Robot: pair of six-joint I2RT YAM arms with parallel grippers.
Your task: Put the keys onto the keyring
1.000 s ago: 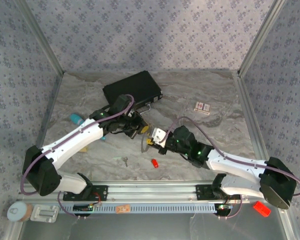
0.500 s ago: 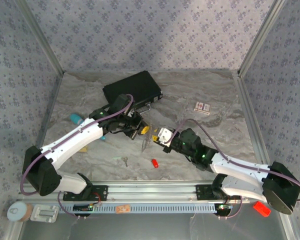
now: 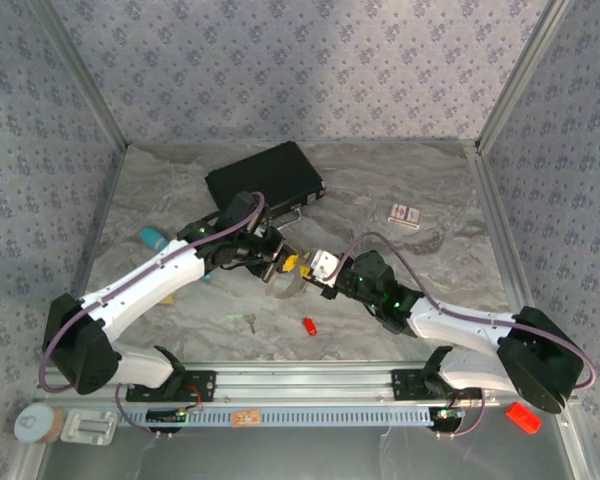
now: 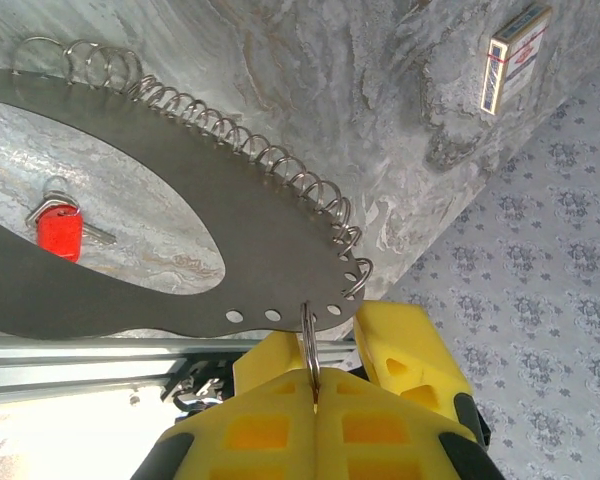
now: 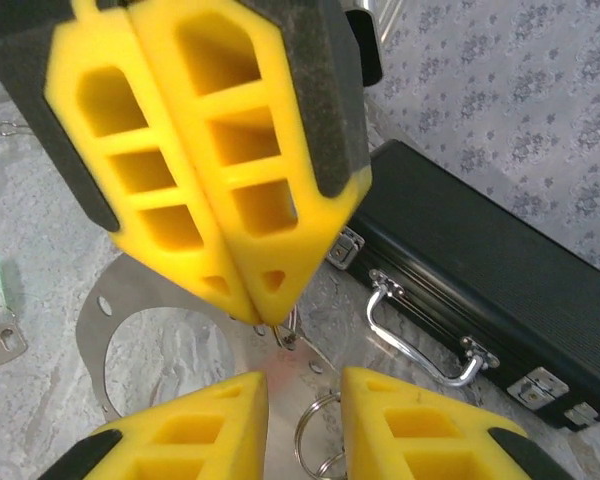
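The keyring (image 4: pixel 230 250) is a flat grey hoop with holes and several small wire rings along its edge. My left gripper (image 4: pixel 315 378) is shut on one small ring that hangs from the hoop, and holds the hoop above the table. In the top view the left gripper (image 3: pixel 278 264) and right gripper (image 3: pixel 315 268) nearly meet over the keyring (image 3: pixel 285 286). My right gripper (image 5: pixel 305 400) is open, its fingers either side of the hoop's edge and a small ring. A red-headed key (image 3: pixel 308 325) and a silvery key (image 3: pixel 249 321) lie on the table.
A black case (image 3: pixel 265 175) with a metal handle lies at the back, close behind the grippers. A teal stick (image 3: pixel 152 237) lies to the left and a small card box (image 3: pixel 404 214) to the right. Patterned walls enclose the marbled table (image 3: pixel 400 280).
My right gripper's jaws have widened, and it has edged right and back beside the left gripper. The hoop has swung a little under the left gripper, which stays shut on its ring.
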